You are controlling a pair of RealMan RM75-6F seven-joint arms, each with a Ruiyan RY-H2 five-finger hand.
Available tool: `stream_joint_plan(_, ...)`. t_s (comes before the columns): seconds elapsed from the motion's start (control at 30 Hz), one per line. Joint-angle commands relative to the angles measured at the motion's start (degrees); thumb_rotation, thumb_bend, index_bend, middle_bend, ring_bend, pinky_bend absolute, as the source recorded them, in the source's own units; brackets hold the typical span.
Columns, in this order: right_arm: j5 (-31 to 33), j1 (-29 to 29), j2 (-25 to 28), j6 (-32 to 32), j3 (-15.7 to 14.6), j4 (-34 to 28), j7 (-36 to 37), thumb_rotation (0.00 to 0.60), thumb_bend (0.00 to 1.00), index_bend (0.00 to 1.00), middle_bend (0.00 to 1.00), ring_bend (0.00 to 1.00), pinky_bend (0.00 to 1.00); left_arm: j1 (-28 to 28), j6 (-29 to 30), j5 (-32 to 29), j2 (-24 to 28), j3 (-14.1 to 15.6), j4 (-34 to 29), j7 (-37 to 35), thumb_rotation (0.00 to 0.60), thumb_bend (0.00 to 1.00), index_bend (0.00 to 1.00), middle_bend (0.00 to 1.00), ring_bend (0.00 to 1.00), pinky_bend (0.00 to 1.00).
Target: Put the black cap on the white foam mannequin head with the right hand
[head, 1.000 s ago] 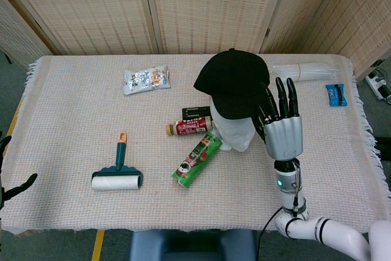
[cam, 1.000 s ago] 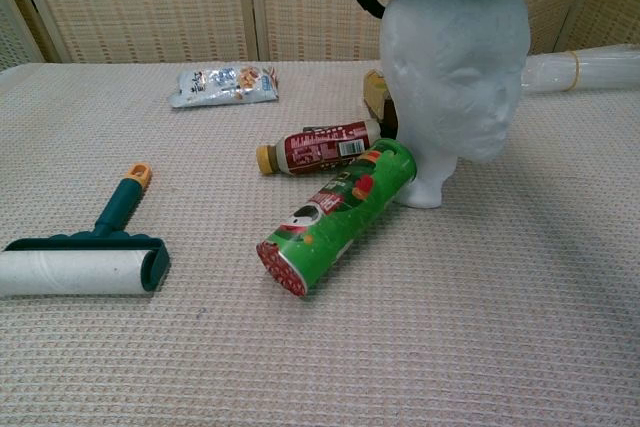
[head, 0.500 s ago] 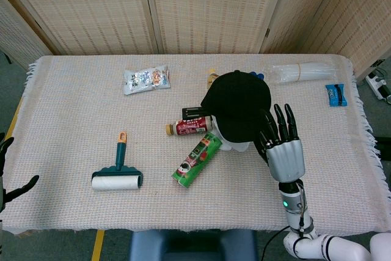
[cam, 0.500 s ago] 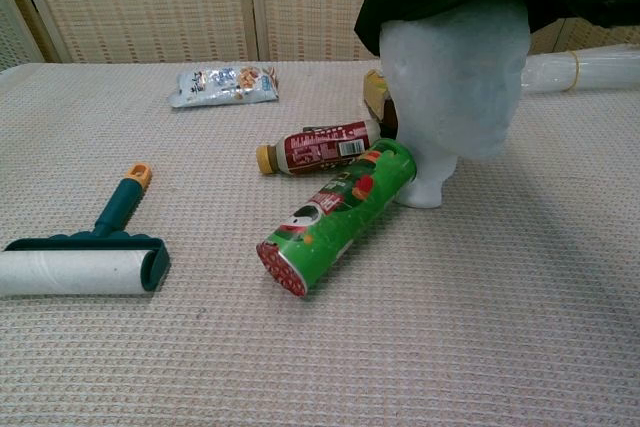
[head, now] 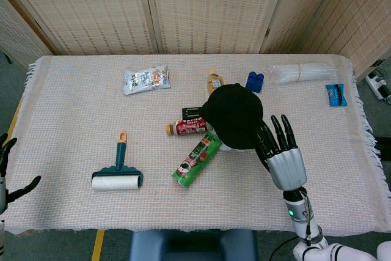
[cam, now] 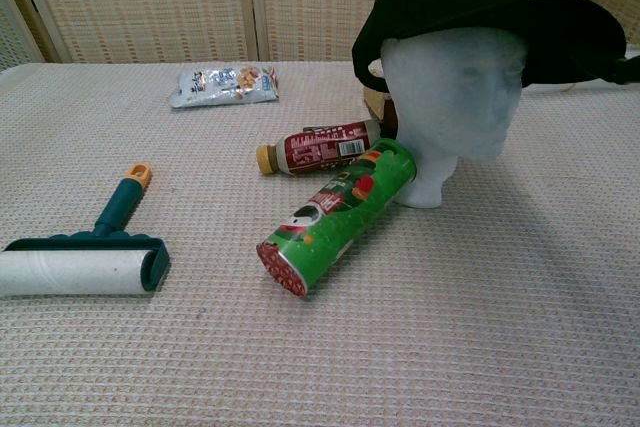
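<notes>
The black cap [head: 233, 115] now sits on the white foam mannequin head [cam: 452, 97], which stands near the middle of the table [head: 73, 108], a little toward its right edge. From above, the head view shows almost only the cap; just a small white part of the foam shows under its near rim. The chest view shows the foam face and neck clearly, with the cap low over the forehead and the brim going out to the side.

The right hand [head: 282, 154] is seen only in the head view, on the near right side of the cap. Its fingers [head: 273, 134] are straight and spread, and their tips reach the brim. Whether they still pinch the brim or only touch it I cannot tell, because the dark fingers and the black cloth run together. In the chest view the brim ends just inside the right frame border, and this hand does not show clearly.

The left hand [head: 11, 178] shows only at the near left corner, cut by the frame; the dark fingers are apart and hold nothing.

A green can [cam: 338, 215] lies just beside the foam base, and a red bottle [cam: 316, 147] lies behind it. A lint roller [cam: 85, 255] lies toward the near left edge, a snack bag [cam: 224, 84] toward the far edge. The blue packet [head: 335, 95] at the right edge shows only from above.
</notes>
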Motion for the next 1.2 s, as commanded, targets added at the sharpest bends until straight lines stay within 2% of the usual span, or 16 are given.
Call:
stream_joint_plan(0.03, 1.13, -1.51, 2.64, -1.55, -0.72, -4.12, -0.83, 0.600, 0.11, 0.00, 0.02, 0.00, 0.00, -0.01, -0.04, -0.07, 0.02, -0.04, 0.01, -0.03, 0.600, 0.16, 0.14, 0.09, 0.03, 0.09)
stream_joint_plan(0.2, 0.58, -3.76, 7.05, -1.48, -2.17, -8.81, -1.11, 0.600, 0.06, 0.00, 0.00, 0.00, 0.00, 0.01, 0.14, 0.12, -0.08, 0.00, 0.11, 0.15, 0.600, 0.16, 0.14, 0.09, 0.03, 0.09)
stream_joint_plan(0.4, 0.47, -10.11, 16.40, 0.83, -6.70, -14.87, -0.08, 0.600, 0.06, 0.00, 0.00, 0.00, 0.00, -0.03, -0.14, 0.60, 0.08, 0.43, 0.11, 0.28, 0.600, 0.16, 0.14, 0.09, 0.03, 0.09)
stream_joint_plan(0.5, 2.97, -13.70, 22.20, 0.39, -9.81, -18.36, 3.88, 0.600, 0.06, 0.00, 0.00, 0.00, 0.00, -0.21, -1.95, 0.39, 1.08, 1.20, -0.78, 0.07, 0.600, 0.16, 0.14, 0.09, 0.03, 0.09)
stream_joint_plan(0.63, 11.52, -16.66, 31.01, -6.05, -13.30, -22.57, 10.35, 0.600, 0.06, 0.00, 0.00, 0.00, 0.00, -0.91, -4.98, -0.64, 1.58, 1.91, -1.25, 2.48, 0.600, 0.16, 0.14, 0.09, 0.02, 0.09)
stream_joint_plan(0.8, 18.98, -18.14, 34.57, -9.98, -12.07, -20.44, 17.31, 0.600, 0.06, 0.00, 0.00, 0.00, 0.00, -1.61, -6.70, 1.29, 1.09, 3.65, -1.56, 3.50, 0.600, 0.16, 0.14, 0.09, 0.02, 0.09)
stream_joint_plan(1.0, 17.09, -19.24, 37.72, -9.59, -11.69, -20.33, 19.97, 0.600, 0.06, 0.00, 0.00, 0.00, 0.00, -2.05, -7.59, 2.25, -0.93, 4.72, -0.20, 6.54, 0.600, 0.16, 0.14, 0.09, 0.02, 0.09)
stream_joint_plan(1.2, 16.66, -20.56, 37.07, -7.77, -9.99, -20.09, 18.97, 0.600, 0.06, 0.00, 0.00, 0.00, 0.00, -2.33, -8.21, 1.78, -1.63, 4.74, 0.91, 6.76, 0.600, 0.16, 0.14, 0.09, 0.02, 0.09)
